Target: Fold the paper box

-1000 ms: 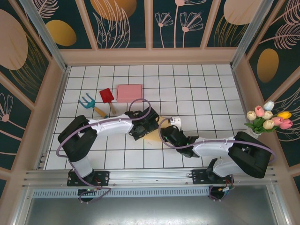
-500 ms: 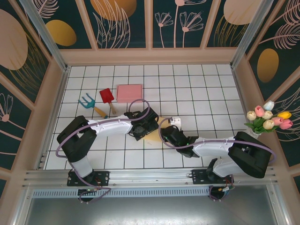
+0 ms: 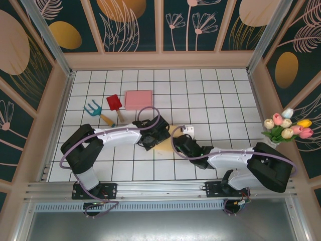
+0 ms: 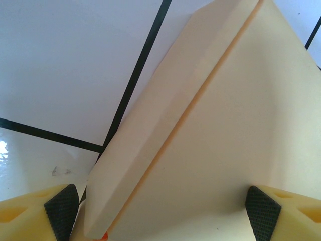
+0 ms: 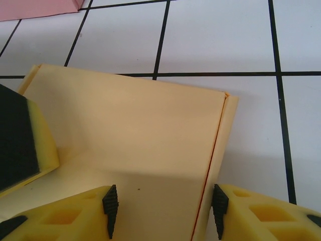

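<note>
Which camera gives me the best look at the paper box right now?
Right wrist: the paper box shows a broad panel, two corners and the creased side flap. Left wrist crops tightly around one crease. In top external the box is mostly covered.

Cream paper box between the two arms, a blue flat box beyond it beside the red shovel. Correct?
No: the flat box is pink, not blue, as the top external view shows. The rest holds: the cream paper box lies nearer, the red shovel beside the pink box.
</note>
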Controlling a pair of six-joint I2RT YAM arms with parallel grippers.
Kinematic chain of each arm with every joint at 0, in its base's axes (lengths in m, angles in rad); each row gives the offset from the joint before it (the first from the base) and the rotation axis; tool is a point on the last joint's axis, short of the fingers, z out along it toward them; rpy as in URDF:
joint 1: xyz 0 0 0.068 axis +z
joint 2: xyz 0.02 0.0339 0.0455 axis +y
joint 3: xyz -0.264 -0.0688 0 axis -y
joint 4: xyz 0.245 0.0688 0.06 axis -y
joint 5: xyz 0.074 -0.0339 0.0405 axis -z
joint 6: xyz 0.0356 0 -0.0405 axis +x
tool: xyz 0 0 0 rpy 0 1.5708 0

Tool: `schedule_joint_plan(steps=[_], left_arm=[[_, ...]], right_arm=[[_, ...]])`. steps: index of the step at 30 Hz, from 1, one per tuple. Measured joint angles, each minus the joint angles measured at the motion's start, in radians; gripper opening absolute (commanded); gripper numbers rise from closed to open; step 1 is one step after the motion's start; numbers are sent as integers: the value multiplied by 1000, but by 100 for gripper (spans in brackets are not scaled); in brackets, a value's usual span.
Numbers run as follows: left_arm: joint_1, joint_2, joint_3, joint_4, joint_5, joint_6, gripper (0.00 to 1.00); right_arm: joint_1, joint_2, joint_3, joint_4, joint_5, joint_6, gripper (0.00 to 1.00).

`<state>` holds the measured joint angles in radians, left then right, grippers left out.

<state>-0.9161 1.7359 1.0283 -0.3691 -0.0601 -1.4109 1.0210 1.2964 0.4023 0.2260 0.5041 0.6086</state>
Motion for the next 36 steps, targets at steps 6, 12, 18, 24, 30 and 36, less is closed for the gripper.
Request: schedule_joint_plan(steps=[6,12,18,24,30,36], left_arm=[[0,-2,-8,15,-1,0,88],[0,-9,-19,26,-4,0,88],[0,-10,-21,29,-4,0,88],[0,-11,-22,29,-4,0,88],[0,-17,-39,52,-4,0,88],[0,-17,-40,54,-4,0,88]], right_arm=[[4,-93,0,-22,-21,0,55],[36,-216,0,-100,-36,24,51],[55,-325,-68,-119,-72,73,48],[55,-327,-164,-121,-99,101,48],[55,-319,-183,-93,-114,108,47],[55,-300,-183,-65,-121,108,46]])
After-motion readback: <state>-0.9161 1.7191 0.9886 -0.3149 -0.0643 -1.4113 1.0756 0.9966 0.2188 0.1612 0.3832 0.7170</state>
